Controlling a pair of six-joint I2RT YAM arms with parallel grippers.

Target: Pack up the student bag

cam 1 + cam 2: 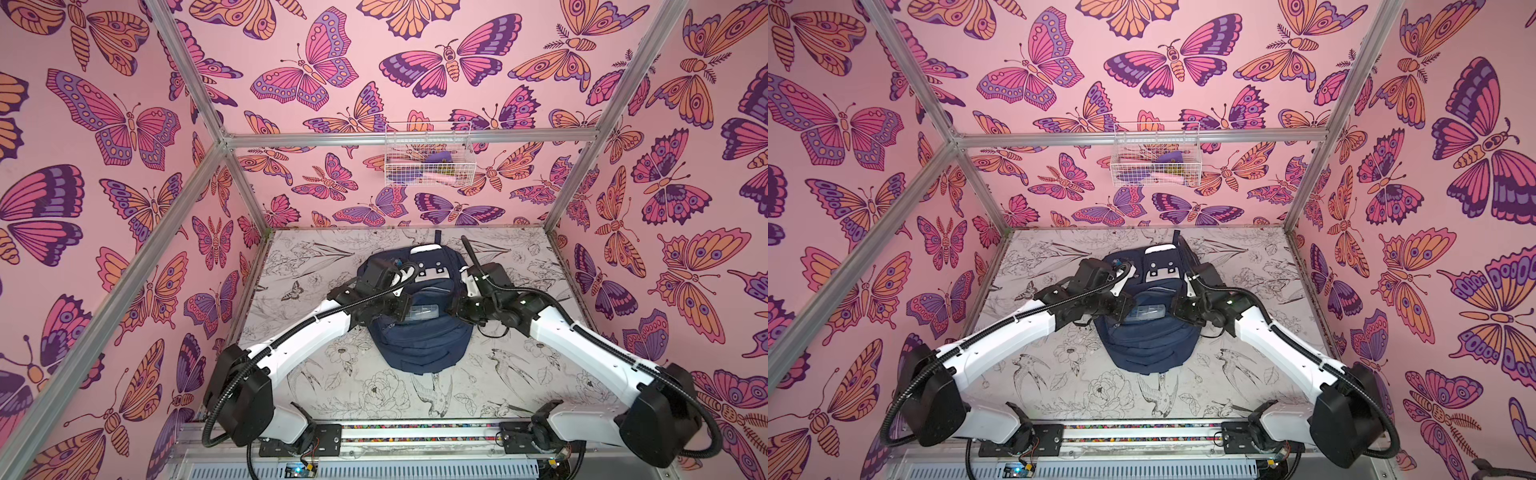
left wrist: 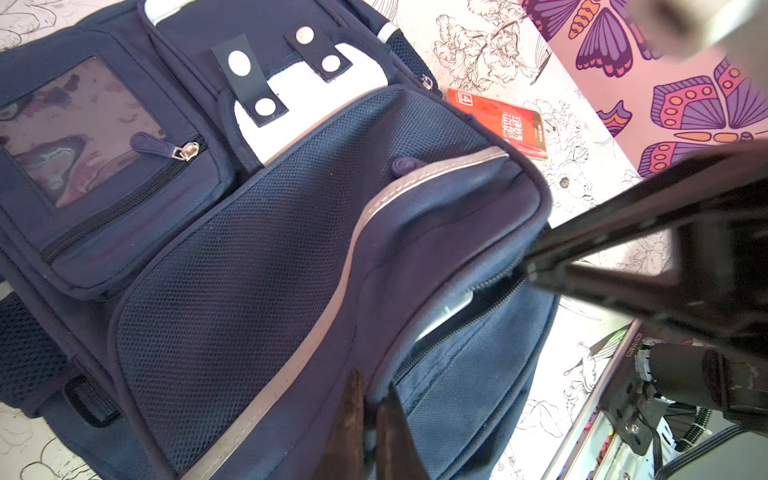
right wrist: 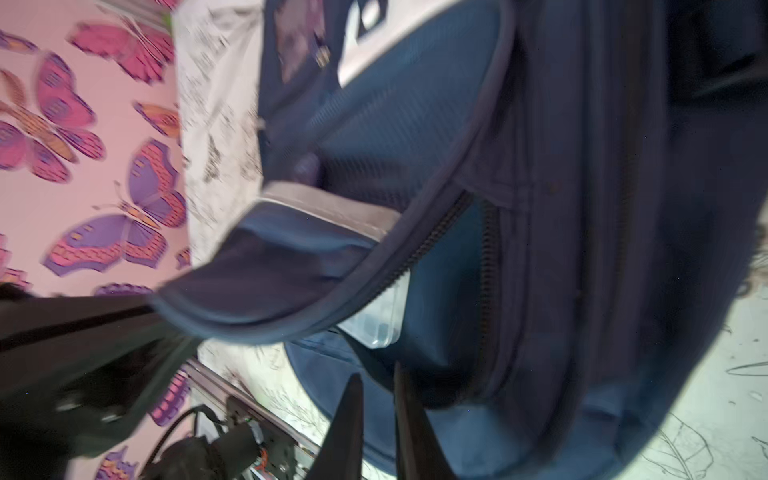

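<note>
The navy student bag (image 1: 419, 345) lies flat in the middle of the table, with its top loop towards the back wall, in both top views. My left gripper (image 2: 372, 386) is shut on the edge of the front pocket's flap (image 2: 436, 216) and holds it up off the open zip. My right gripper (image 3: 376, 372) is at the other end of that opening. Its jaws stand nearly together over the pocket's lower lip. A clear plastic case (image 3: 374, 320) lies inside the pocket, partly under the flap. In the left wrist view the right gripper's fingers (image 2: 590, 266) meet the pocket's corner.
A red packet (image 2: 498, 122) lies on the table (image 1: 332, 374) beside the bag on the right arm's side. A white wire basket (image 1: 428, 153) with small items hangs on the back wall. Aluminium frame posts and butterfly walls close in the table.
</note>
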